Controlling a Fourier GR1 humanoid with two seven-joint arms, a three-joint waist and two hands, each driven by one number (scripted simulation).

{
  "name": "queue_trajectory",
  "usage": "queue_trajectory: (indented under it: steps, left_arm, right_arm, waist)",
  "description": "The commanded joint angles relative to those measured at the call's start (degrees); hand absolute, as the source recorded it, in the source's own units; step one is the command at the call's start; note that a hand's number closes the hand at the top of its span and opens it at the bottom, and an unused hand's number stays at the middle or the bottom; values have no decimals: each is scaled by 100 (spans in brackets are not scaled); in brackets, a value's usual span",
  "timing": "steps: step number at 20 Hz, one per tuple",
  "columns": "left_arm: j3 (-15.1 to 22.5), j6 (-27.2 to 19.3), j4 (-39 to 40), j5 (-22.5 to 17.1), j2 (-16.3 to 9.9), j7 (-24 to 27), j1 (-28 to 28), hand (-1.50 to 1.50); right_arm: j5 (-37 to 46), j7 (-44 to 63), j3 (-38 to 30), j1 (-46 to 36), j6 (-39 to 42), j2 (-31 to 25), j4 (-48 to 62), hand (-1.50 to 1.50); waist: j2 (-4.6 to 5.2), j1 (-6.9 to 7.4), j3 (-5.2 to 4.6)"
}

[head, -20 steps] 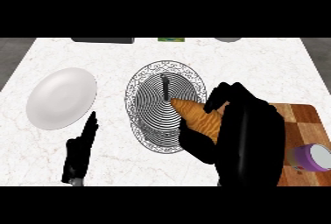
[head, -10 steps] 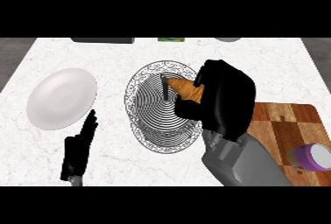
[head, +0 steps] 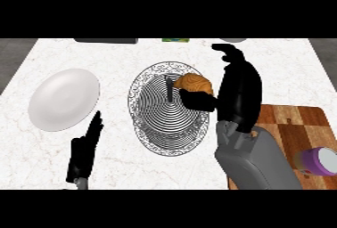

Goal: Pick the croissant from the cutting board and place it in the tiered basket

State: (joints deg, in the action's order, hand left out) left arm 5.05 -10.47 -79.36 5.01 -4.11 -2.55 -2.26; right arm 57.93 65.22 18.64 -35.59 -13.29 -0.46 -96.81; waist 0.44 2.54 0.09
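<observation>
Presently the right hand (head: 238, 91) extends over the right edge of the tiered basket (head: 153, 133), its back turned upward, its grey forearm entering from the lower right. Its thumb lies extended along the croissant's near side, not pinching it; the fingers reach past it toward the far edge of the counter. The croissant sits above the upper right part of the basket's wire rings, just beside the basket's dark central post. Whether the croissant touches the wire cannot be told.

The cutting board (head: 299, 127) lies to the right of the basket, partly hidden beneath the right forearm. A purple-lidded jar (head: 321, 160) stands on the board's near right part, at the view's edge.

The left hand (head: 85, 151) shows at lower left, fingers straight and pressed together, pointing up the counter, resting between the basket and a white plate (head: 64, 99). The plate lies well left of the basket on the marble counter (head: 118, 58). Dark and green items sit along the far edge, too cut off to identify.
</observation>
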Motion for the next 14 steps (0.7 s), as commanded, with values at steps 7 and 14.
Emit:
queue_trajectory:
  steps: [7, 14]
  left_arm:
    - [-297, 47, 143, -123, -196, 121, -71, 0]
    - [-296, -147, -153, -133, -72, -94, -328, 0]
  right_arm:
    - [953, 651, -425, -69, -2112, 44, -532, -150]
    - [1945, 1266, -853, 1013, -1312, 45, -2400, -150]
  waist:
    - [-86, -295, -15]
    - [-172, -527, -12]
